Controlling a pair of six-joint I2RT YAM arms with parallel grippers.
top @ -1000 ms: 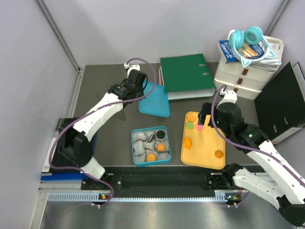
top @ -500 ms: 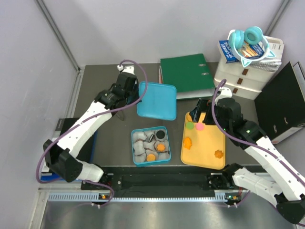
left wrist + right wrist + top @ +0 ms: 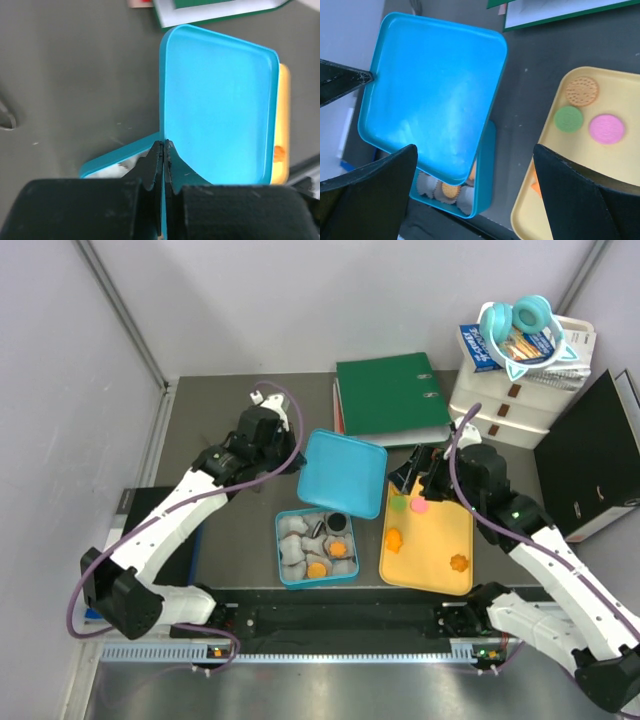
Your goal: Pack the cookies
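lid [image 3: 343, 472] moved partly over box [image 3: 317, 546] | left fingers [image 3: 152, 170] pinch lid | right fingers [image 3: 580, 195] spread apart

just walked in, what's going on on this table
The left fingers are shut on the edge of the blue lid, holding it above the blue box, which has a few cookies among paper liners. The right fingers hang open over the yellow tray, where a green cookie and others lie unpacked.
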